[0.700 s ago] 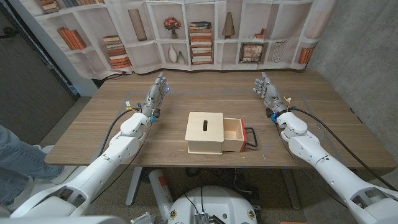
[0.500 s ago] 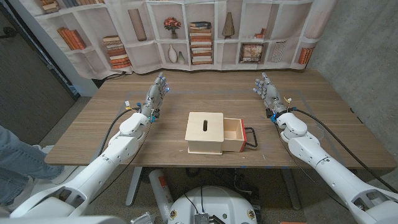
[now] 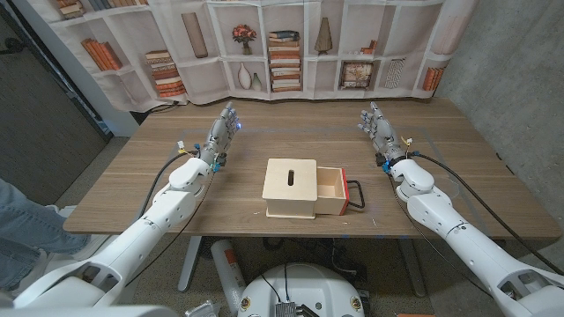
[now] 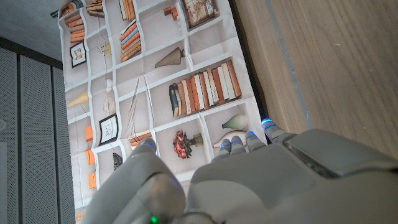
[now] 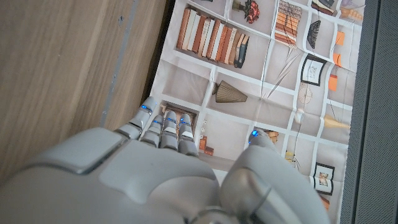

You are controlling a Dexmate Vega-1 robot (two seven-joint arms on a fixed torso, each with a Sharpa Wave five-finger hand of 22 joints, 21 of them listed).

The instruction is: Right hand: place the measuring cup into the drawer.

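Note:
A pale wooden box (image 3: 291, 187) with a slot in its lid stands at the table's front middle. Its drawer (image 3: 330, 189) is pulled out to the right. A dark loop with a red part (image 3: 355, 194) lies at the drawer's right end; I cannot tell whether it is the measuring cup's handle. My right hand (image 3: 377, 130) is held up behind and to the right of the drawer, fingers apart, holding nothing. My left hand (image 3: 222, 132) is held up the same way behind and to the left of the box. My right hand (image 5: 155, 168) and my left hand (image 4: 249, 180) are seen from behind in the wrist views.
A bookshelf-printed backdrop (image 3: 264, 44) hangs behind the wooden table (image 3: 132, 176). A person's leg in jeans (image 3: 18, 229) is at the picture's left edge. Cables run along both forearms.

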